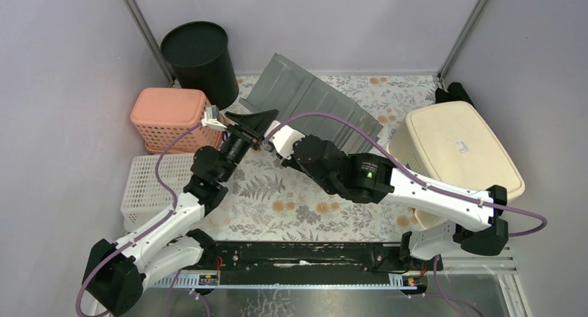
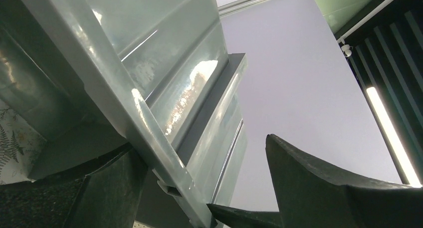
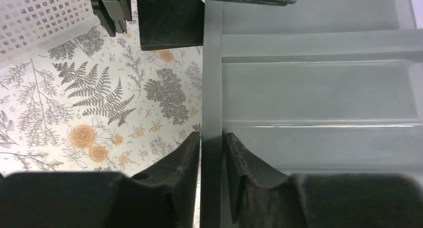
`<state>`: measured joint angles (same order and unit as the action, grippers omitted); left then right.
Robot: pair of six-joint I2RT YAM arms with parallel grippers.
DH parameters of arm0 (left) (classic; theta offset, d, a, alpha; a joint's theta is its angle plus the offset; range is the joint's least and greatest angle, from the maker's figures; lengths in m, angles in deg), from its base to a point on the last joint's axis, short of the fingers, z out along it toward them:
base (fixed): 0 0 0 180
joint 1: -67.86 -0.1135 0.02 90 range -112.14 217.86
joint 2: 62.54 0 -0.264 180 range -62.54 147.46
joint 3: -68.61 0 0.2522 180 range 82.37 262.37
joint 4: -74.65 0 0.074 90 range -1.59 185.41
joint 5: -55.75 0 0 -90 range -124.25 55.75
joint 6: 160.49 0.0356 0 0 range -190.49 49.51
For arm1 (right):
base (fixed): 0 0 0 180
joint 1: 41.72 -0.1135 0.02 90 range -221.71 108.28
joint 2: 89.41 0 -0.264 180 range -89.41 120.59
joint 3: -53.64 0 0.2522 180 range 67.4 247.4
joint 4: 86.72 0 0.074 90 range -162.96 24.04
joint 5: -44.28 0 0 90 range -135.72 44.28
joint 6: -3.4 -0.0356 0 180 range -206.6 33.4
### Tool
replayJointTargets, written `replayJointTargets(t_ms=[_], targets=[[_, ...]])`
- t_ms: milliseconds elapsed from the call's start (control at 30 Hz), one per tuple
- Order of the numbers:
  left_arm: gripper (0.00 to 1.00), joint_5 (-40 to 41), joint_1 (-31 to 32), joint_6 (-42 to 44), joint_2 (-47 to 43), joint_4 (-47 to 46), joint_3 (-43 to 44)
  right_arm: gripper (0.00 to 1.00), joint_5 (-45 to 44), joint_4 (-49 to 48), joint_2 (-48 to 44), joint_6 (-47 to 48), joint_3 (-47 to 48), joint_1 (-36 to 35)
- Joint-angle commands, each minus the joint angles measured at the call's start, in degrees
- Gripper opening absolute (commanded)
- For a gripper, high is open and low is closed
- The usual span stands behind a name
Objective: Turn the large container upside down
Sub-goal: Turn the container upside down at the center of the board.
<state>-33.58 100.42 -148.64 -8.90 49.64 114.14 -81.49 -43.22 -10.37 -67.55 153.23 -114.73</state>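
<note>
Top external view — Ana: Where is the grey bin (image 1: 312, 98)?
Ben: Toward the back of the flowered cloth (image 1: 291, 206), tilted up, with its ribbed wall facing the camera. It lies between the black bucket (image 1: 201, 57) at the back left and the cream tub (image 1: 454, 150) on the right, which sits bottom up.
Ana: And the arms?
Ben: Both reach to the bin's near left corner. The left gripper (image 1: 253, 117) is spread wide there. The right gripper (image 1: 269, 141) is just beside it, and its jaws are hard to make out from here. A pink basket (image 1: 170, 116) sits bottom up to their left, and a white basket (image 1: 149, 185) lies nearer the bases.

Left wrist view — Ana: Has the left gripper (image 2: 202, 148) got anything?
Ben: No grip. The rim of the grey bin (image 2: 149, 63) runs up between the fingers (image 2: 319, 188), and the jaws stand wide. One finger is close against the rim and the other is well apart from it. Whether the near one touches, I cannot tell.

Right wrist view — Ana: The right gripper (image 3: 212, 138)?
Ben: Clamped on the grey bin (image 3: 319, 88). Its two fingers (image 3: 174, 163) pinch the thin rim edge from either side. The flowered cloth (image 3: 100, 98) shows to the left, and the white basket (image 3: 40, 18) is in the top left corner. One of the left gripper's fingers (image 3: 169, 18) sits by the same rim, farther along.
</note>
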Motion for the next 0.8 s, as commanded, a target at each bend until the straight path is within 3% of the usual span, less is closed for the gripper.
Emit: replayJointTargets(t_ms=[0,67,233,500,767], targets=[[0.90,0.39,-0.30,-0.33,0.30,-5.76,-1.11,0.41,-0.27,-1.27,0.45,-2.00,1.08,0.33],[0.90,0.27,-0.29,-0.19,0.18,-5.70,-1.38,0.53,-0.45,-1.01,0.57,-2.40,1.16,0.33],[0.90,0.08,-0.28,0.01,0.13,-5.23,-2.04,0.66,-0.64,-0.60,0.26,-3.86,1.68,0.33],[0.90,-0.79,-0.45,0.31,0.72,-2.54,-2.01,0.76,2.18,-1.09,-2.91,-7.32,3.80,0.33],[0.90,0.21,-0.52,2.07,-1.21,11.31,0.97,0.79,3.68,0.57,-5.90,-10.97,4.59,0.33]])
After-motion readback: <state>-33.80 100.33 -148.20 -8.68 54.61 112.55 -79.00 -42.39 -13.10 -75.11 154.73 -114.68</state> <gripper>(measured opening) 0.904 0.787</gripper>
